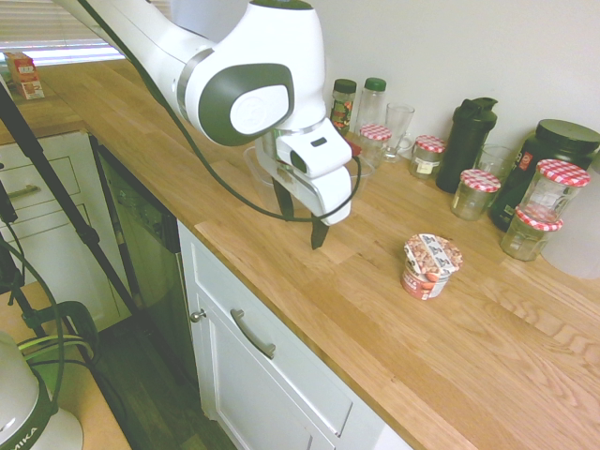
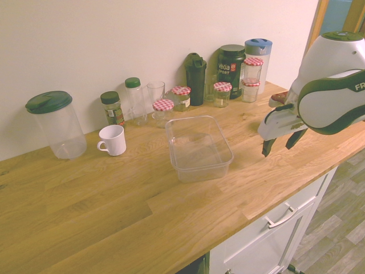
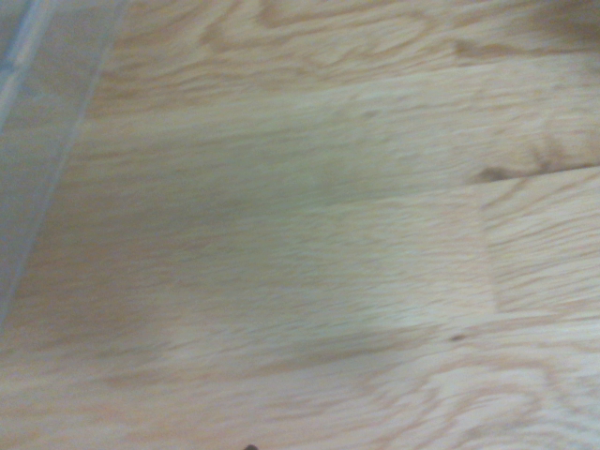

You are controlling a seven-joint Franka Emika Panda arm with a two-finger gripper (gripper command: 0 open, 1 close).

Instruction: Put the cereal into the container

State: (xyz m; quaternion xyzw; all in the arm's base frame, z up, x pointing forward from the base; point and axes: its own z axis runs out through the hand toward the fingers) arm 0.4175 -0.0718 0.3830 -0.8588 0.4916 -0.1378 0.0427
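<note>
The cereal (image 1: 429, 265), a small red cup with a printed foil lid, stands upright on the wooden counter. My gripper (image 1: 300, 220) hangs open and empty just above the counter, a short way to the cup's left in the first exterior view. The second exterior view shows the gripper (image 2: 279, 145) to the right of the container (image 2: 198, 147), a clear, empty, shallow tub. There the arm hides most of the cereal. In the first exterior view the arm covers most of the container. The wrist view shows bare wood and one edge of the container (image 3: 28, 141).
Jars with red-checked lids (image 1: 480, 192), black bottles (image 1: 469, 141) and a drinking glass (image 1: 397, 127) line the wall. A white mug (image 2: 112, 140) and a large green-lidded jug (image 2: 57, 123) stand beyond the tub. The counter's front edge (image 1: 281, 300) runs well clear of the gripper.
</note>
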